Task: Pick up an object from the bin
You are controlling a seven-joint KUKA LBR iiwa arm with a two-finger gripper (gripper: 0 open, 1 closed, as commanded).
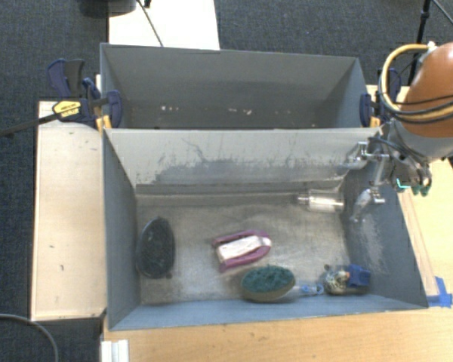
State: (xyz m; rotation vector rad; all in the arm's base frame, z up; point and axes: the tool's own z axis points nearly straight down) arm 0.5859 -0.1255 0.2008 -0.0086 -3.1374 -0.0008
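My gripper [361, 181] hangs at the bin's right side, above the floor near the right wall. It is open, with nothing between its fingers. Just left of it, by the back wall, lies a small silver-white cylinder [321, 200]. Below it, in the front right corner, sits a small blue and yellow toy [347, 279]. A round dark-green pad [268, 282] rests at the front middle, apart from the gripper.
A pink and white object [243, 249] lies mid-floor, just behind the green pad. A dark oval thing [155, 247] sits at the far left. The arm with its orange cover and cables stands over the bin's right rim.
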